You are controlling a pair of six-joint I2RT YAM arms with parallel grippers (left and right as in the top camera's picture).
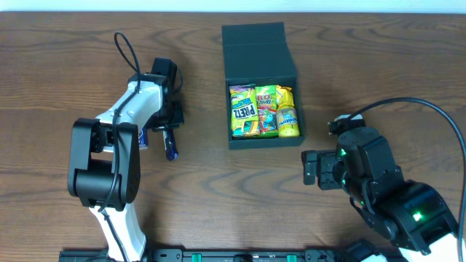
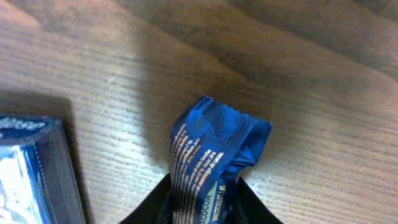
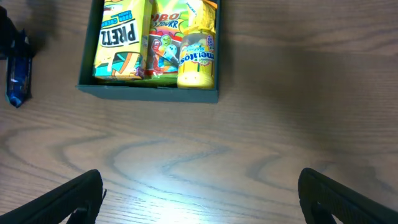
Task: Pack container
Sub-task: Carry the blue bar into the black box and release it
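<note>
The black container [image 1: 263,141] lies open at the table's middle, its flap lid [image 1: 256,47] folded back. It holds a yellow pretzel packet [image 1: 241,110], a green packet [image 1: 266,109] and a yellow Mentos bottle [image 1: 288,115]; it also shows in the right wrist view [image 3: 149,91]. My left gripper [image 1: 170,142] is left of the container and shut on a blue snack bar [image 2: 208,155], which also shows in the overhead view [image 1: 171,148]. My right gripper [image 1: 312,169] is open and empty, right of and nearer than the container.
A blue-and-white packet [image 2: 31,171] lies on the table just left of the held bar, and shows partly under the left arm in the overhead view [image 1: 143,138]. The wooden table [image 1: 218,196] stretches between the arms.
</note>
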